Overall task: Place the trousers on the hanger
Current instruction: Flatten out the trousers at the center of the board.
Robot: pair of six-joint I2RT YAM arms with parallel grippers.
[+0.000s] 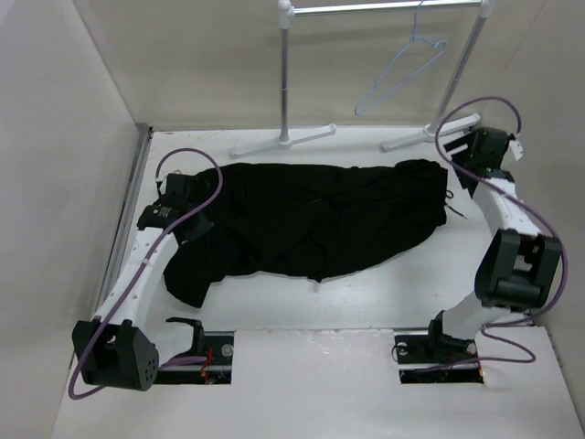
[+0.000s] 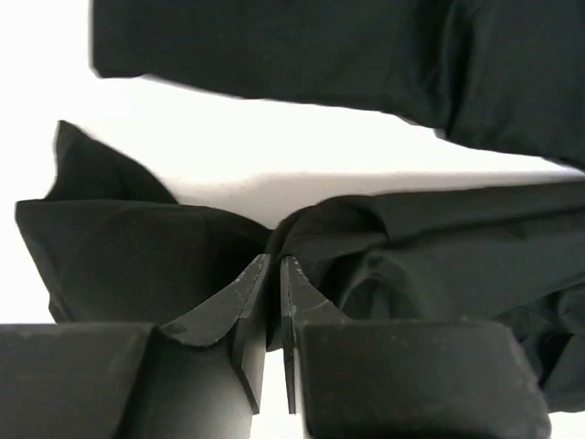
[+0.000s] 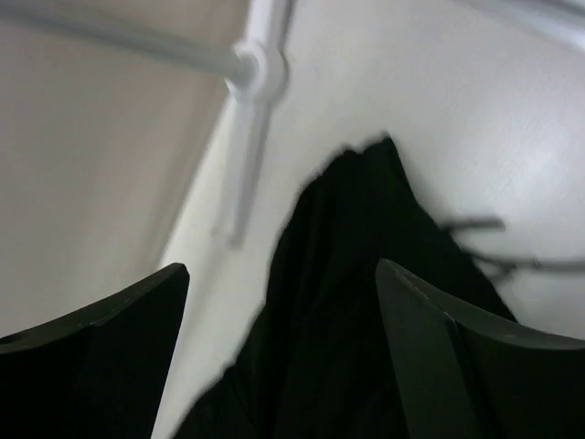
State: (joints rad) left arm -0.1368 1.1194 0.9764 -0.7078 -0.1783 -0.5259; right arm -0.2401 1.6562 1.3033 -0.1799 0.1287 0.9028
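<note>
Right now your trousers [image 1: 311, 219] lie crumpled across the middle of the white desk [image 1: 366, 302], running from a folded leg end near the left arm [image 1: 146, 265] to a bunched end close to the right arm [image 1: 507, 215]. They are on the desk except for a fold held up by your left jaws, and nowhere on the hanger [image 1: 402, 73]. The hanger hangs by its hook from the top bar of the white rack [image 1: 285, 82] at the back right, tilted, well apart from the cloth.

Your left jaws are pressed almost together. In the left wrist view the two black fingers [image 2: 233, 306] meet at their tips on a gathered fold of the trousers [image 2: 137, 256], and the cloth puckers toward that pinch. Beyond it a strip of bare desk [image 2: 274, 155] separates this fold from another dark stretch of the same garment.

Your right jaws stand wide apart with nothing between them. The right wrist view shows both fingers [image 3: 101, 366] at the bottom corners and, between them and farther off, the pointed end of the trousers [image 3: 356, 293] on the desk. The rack's upright [image 3: 247, 146] rises just beside that end. A thin dark cord [image 3: 471, 224] trails from the cloth, too blurred for you to tell more.
</note>
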